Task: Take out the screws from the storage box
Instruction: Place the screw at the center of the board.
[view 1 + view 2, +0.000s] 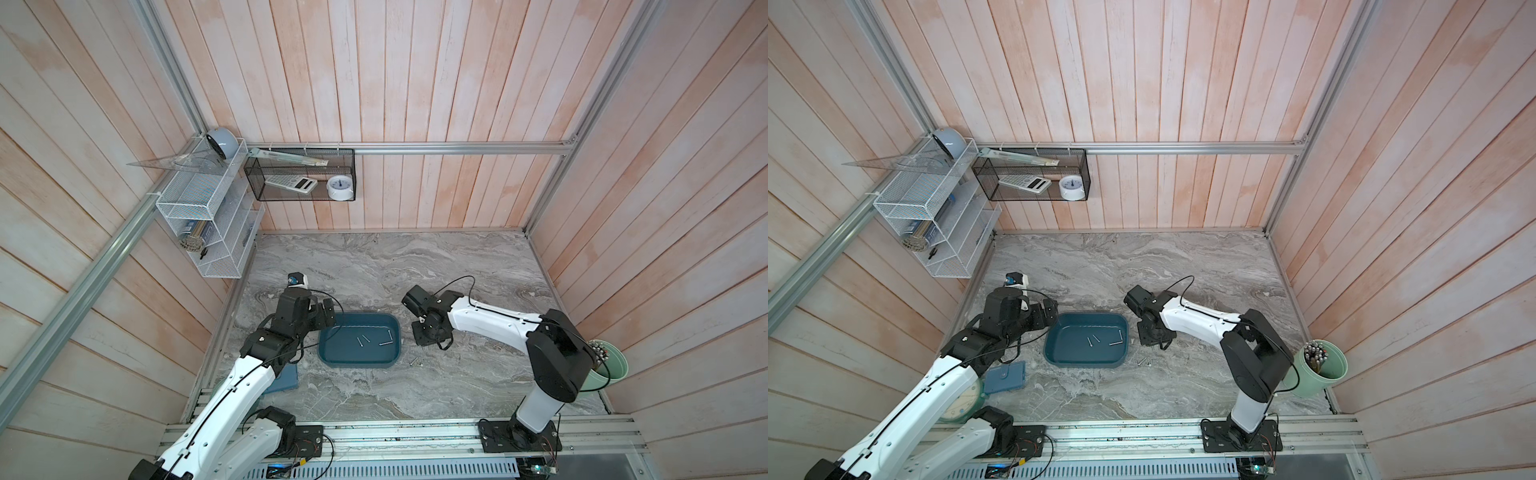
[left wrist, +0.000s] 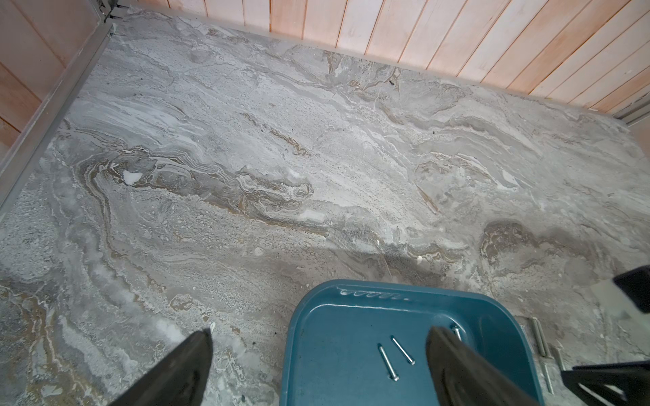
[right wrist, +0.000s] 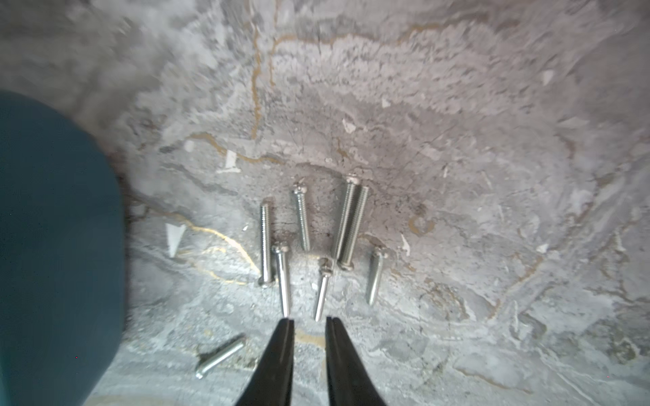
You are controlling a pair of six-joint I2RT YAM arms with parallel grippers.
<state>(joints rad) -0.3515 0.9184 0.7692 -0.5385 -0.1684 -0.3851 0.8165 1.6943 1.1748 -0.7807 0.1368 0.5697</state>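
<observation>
- Left of centre on the grey marble-patterned bench's (image 1: pixel 457 266) front half, a shallow dark teal-blue plastic storage box (image 1: pixel 353 358) holds four thin silver metal screws (image 1: pixel 360 341).
- Eight loose screws (image 3: pixel 302 218) lie on the bench just beside the box's right front corner.
- Right gripper (image 3: pixel 308 319) hovers low over them, jaws narrowly parted, gripping nothing.
- Left gripper (image 2: pixel 320 330) hangs by the box's left end, jaws spread wide, empty.

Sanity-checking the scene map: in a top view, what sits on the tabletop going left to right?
blue wallet → storage box, with some screws lying in it → loose screws on the tabletop beside the box → pale green cup holding rods.
</observation>
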